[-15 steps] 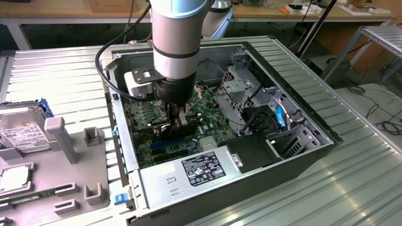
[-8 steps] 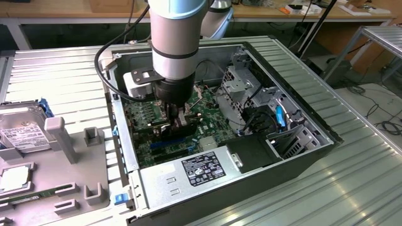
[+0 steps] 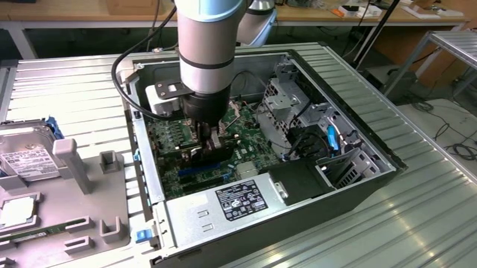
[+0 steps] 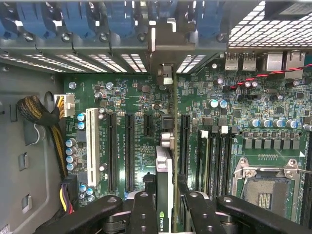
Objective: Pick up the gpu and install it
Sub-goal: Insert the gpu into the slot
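Observation:
The gpu stands edge-on between my fingers, its black body with a green logo close to the camera. Its silvery bracket end reaches toward the case's rear slot openings. My gripper is shut on the gpu, directly over the black expansion slots of the green motherboard. In the exterior view the gripper is down inside the open computer case, with the gpu low over the motherboard. Whether the card's edge sits in a slot I cannot tell.
A power supply fills the case's near end, and a metal drive cage stands at the exterior view's right. Cables run beside the board, near a white slot. Outside the case, a hard drive lies in a grey fixture.

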Controlling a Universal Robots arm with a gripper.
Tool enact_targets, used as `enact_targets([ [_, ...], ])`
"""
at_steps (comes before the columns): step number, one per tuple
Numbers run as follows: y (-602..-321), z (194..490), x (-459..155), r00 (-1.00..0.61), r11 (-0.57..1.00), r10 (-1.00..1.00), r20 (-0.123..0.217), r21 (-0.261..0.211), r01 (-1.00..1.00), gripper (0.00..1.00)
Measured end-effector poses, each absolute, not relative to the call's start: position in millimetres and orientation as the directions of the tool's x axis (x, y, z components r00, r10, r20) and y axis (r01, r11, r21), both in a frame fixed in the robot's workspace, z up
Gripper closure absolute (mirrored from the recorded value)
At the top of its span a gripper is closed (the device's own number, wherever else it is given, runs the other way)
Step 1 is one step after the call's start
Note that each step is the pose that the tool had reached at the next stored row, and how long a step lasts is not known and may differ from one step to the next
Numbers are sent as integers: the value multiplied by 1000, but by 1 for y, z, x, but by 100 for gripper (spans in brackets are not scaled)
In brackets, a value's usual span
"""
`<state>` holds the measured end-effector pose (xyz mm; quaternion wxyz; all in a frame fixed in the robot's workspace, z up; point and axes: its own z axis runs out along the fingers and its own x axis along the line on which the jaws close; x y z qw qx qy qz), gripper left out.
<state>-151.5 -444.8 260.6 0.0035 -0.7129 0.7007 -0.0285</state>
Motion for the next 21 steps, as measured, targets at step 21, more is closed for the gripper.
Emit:
enact_targets([
  [21,-449,257,-152,16,-18,-999,31,-45,-999,73],
])
